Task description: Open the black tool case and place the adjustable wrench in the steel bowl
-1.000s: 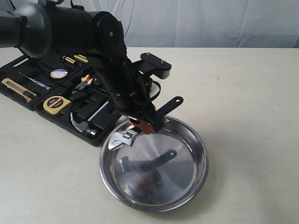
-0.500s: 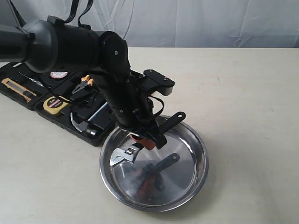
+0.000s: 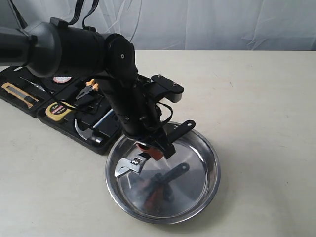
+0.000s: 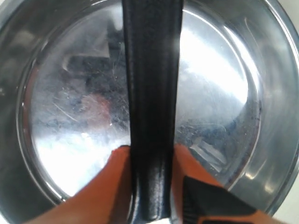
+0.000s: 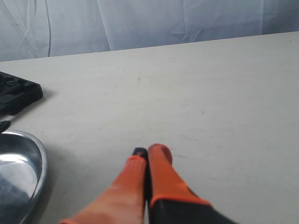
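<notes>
The black tool case [image 3: 88, 118] was seen lying open on the desk [image 5: 210, 93], so the opening step was judged done and the placing step to be in hand. The adjustable wrench [image 3: 129, 165] was held by its black handle between the orange fingers of the left end effector [image 3: 153, 147], tilted, with its silver head low inside the steel bowl [image 3: 211, 160] near the rim on the case side. Whether the head touched the bottom could not be told. The right end effector [image 5: 147, 161] was empty, its fingers pressed together over bare desk beside the bowl. A slight lowering and a parting of the left fingers were judged to be called for next, so that the wrench would be laid wholly within the rim.
</notes>
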You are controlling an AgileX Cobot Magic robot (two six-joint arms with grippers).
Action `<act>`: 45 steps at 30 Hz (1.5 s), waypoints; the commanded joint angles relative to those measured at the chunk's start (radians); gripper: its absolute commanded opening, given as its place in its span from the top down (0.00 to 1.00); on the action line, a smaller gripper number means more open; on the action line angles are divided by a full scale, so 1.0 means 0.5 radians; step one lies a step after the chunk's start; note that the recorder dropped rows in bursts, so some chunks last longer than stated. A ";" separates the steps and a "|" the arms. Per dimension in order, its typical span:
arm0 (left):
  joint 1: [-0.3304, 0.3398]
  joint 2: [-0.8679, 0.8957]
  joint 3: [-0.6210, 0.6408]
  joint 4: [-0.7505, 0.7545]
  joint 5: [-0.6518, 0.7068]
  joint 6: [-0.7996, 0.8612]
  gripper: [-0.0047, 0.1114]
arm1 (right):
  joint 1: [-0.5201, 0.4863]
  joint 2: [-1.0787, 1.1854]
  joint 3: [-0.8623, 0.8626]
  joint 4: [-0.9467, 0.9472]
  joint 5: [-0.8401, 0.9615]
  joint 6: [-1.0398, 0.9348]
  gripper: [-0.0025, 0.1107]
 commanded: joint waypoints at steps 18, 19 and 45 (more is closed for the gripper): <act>0.064 -0.260 0.000 0.478 -0.075 -0.328 0.96 | -0.009 -0.013 -0.006 0.003 -0.025 -0.008 0.98; 0.089 -0.328 0.000 0.493 -0.084 -0.333 0.96 | -0.009 -0.013 -0.006 0.003 -0.025 -0.008 0.98; 0.303 -2.473 1.141 0.842 -1.004 -0.528 0.96 | -0.009 -0.013 -0.006 0.003 -0.030 -0.008 0.98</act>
